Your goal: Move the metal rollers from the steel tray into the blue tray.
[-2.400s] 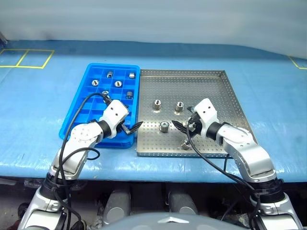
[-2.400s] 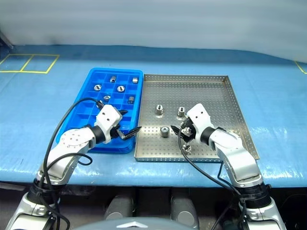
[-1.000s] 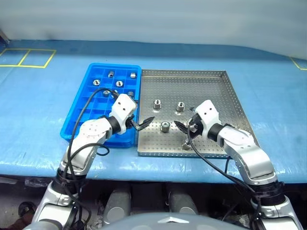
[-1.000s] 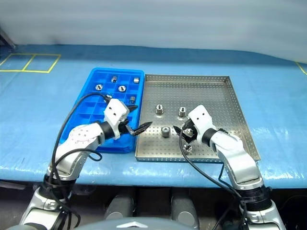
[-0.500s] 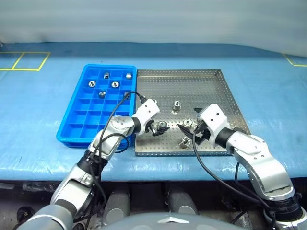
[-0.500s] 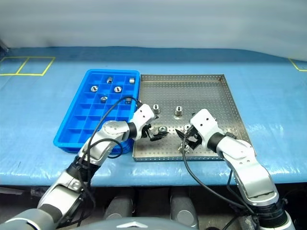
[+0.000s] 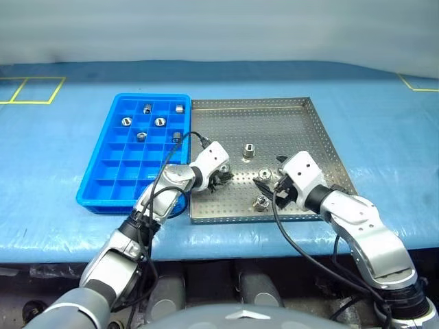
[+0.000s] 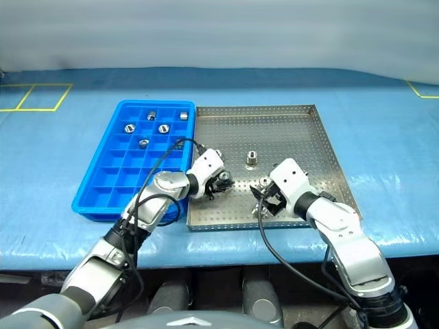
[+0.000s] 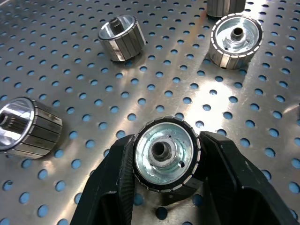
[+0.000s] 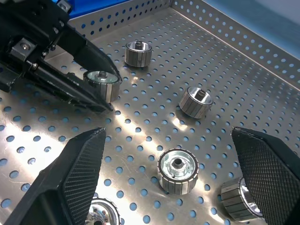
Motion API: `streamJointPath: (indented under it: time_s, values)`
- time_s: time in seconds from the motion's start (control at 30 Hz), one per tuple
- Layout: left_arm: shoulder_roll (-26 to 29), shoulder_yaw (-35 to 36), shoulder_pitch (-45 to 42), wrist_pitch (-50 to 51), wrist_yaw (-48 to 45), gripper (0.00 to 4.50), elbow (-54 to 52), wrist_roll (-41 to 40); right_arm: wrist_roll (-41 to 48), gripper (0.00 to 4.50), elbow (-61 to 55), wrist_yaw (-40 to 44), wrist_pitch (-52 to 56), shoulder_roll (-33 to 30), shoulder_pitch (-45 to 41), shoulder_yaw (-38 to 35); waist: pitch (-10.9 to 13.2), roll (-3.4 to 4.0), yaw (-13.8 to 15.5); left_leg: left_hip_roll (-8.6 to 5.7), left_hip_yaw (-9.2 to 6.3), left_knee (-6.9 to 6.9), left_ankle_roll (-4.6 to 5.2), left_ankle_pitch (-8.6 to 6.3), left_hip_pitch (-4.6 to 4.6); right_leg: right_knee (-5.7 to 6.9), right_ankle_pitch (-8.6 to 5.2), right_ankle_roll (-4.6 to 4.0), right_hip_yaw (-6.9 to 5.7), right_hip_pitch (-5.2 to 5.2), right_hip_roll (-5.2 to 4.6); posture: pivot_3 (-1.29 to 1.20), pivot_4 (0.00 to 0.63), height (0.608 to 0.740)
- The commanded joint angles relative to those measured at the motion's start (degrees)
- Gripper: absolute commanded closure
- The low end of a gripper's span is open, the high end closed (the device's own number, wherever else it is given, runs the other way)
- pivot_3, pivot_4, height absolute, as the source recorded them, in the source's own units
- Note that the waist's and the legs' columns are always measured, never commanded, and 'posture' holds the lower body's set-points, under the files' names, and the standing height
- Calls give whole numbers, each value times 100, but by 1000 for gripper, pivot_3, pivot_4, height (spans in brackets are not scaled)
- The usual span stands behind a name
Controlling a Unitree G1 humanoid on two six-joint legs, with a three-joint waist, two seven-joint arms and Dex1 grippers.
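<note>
The steel tray (image 7: 291, 130) lies mid-table with several metal rollers (image 7: 250, 150) standing on its perforated floor. My left gripper (image 7: 223, 180) reaches in over the tray's left side and is shut on one roller (image 9: 164, 154), which sits on the floor between the two black fingers (image 9: 110, 187). My right gripper (image 7: 269, 185) hovers open over the tray's near middle, with loose rollers (image 10: 178, 169) below and between its fingers (image 10: 70, 178). To the left, the blue tray (image 7: 110, 171) holds several rollers (image 7: 160, 121) in its far compartments.
Both trays lie side by side on a blue sheet (image 7: 384, 137) covering the table. Yellow tape marks (image 7: 27, 89) show at the far left, more at the far right corner. The blue tray's near compartments hold nothing.
My left gripper has travelled right from the blue tray's edge into the steel tray and shut on a roller. The right gripper has stayed about where it was, still open. The camera shifted.
</note>
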Motion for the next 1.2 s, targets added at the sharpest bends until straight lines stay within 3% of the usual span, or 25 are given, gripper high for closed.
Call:
streamJointPath:
  time_s: [0.03,0.23,0.4,0.5,0.63,0.8,1.07,1.2]
  values:
    - [53,651,71,122,155,2646,-993,-318,144,0,315,178,-143,147,-171,134,0,0,0,1,0,-1,0,0,0,0,1,1,0,0,0,7,150,740]
    - [663,1499,590,700,529,2646,-2339,-380,133,0,606,357,-265,236,-517,406,-1,2,29,1,0,-2,0,0,5,5,1,1,1,1,2,66,150,740]
    - [715,2378,836,1277,1951,2646,-2592,257,68,0,847,432,-351,319,-705,534,0,1,158,1,-3,0,0,1,5,4,2,2,0,3,2,110,150,740]
    - [475,2867,723,1322,3092,2646,-2259,764,5,0,963,403,-392,345,-783,584,0,0,275,0,-4,1,0,1,5,2,3,3,-2,4,1,136,150,740]
    - [140,3156,500,1122,3829,2646,-1698,949,-49,0,1011,386,-427,360,-845,625,0,-1,419,-2,-8,1,-2,1,2,-2,6,8,-6,6,0,143,150,740]
    - [-337,3419,199,814,4191,2646,-869,719,-225,0,1061,189,-409,441,-886,627,-1,-4,516,-6,-8,7,-5,3,2,-6,8,9,-8,12,-3,139,150,740]
    - [-382,3325,119,578,4259,2646,-300,709,-274,0,871,142,-400,430,-712,550,-1,-4,441,-5,-8,2,-6,3,2,-5,19,28,-7,10,-2,85,150,740]
    - [-404,3291,165,618,4204,1361,-408,671,-313,0,856,78,-414,463,-703,509,-1,-4,402,-5,-8,3,-7,4,3,-4,19,27,-7,11,-2,83,150,740]
